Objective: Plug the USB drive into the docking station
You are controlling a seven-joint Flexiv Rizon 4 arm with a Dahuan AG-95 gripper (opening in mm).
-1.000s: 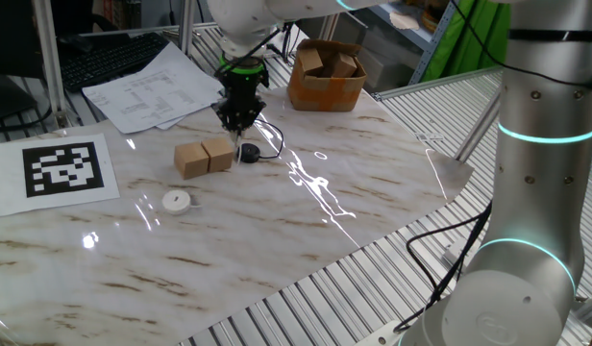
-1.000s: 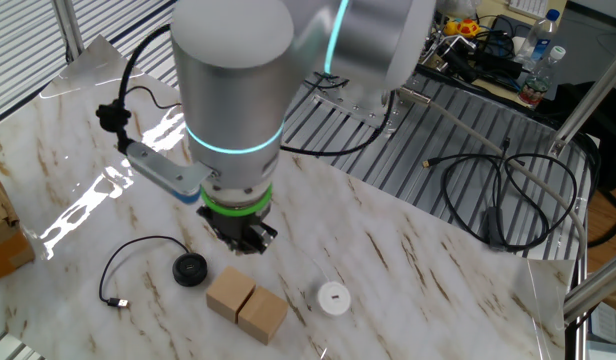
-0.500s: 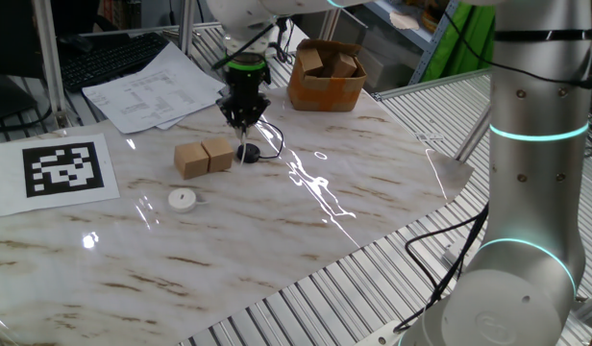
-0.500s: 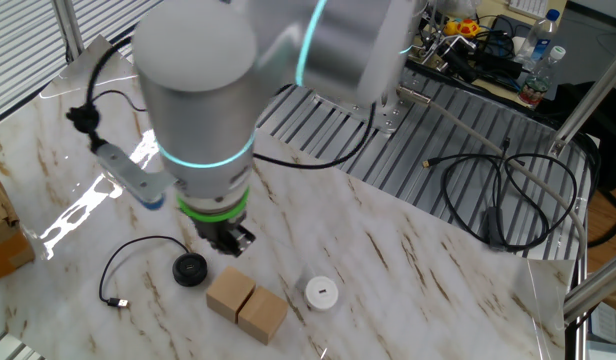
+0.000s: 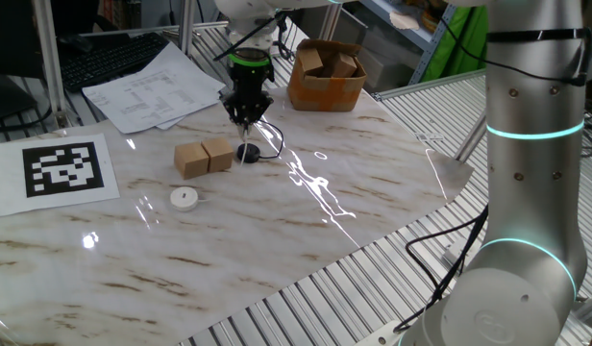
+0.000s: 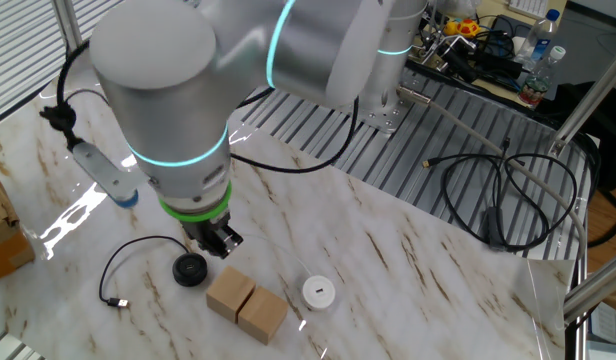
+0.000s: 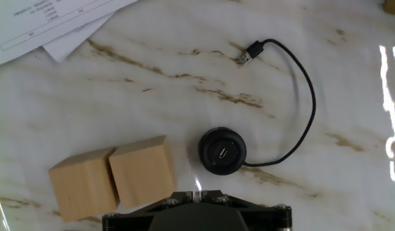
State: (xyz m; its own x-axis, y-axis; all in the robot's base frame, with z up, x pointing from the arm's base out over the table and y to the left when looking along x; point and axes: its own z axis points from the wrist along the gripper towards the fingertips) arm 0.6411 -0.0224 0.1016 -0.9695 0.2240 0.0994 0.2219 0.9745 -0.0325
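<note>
Your claw (image 5: 247, 119) hangs above the round black docking station (image 7: 222, 152), beside two wooden blocks (image 7: 111, 176) on the worktop (image 5: 277, 221). You cannot tell whether it grips anything.

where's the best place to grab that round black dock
From straight above, pinching the dock across its round side wall, clear of the cable exit and the nearby wooden block: it lies flat, port up.

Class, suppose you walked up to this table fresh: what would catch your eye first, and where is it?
The big silver arm, its gripper hanging just above a round black dock with a looping cable. Two wooden blocks sit side by side next to the dock, and a white disc lies nearer the table's front.
</note>
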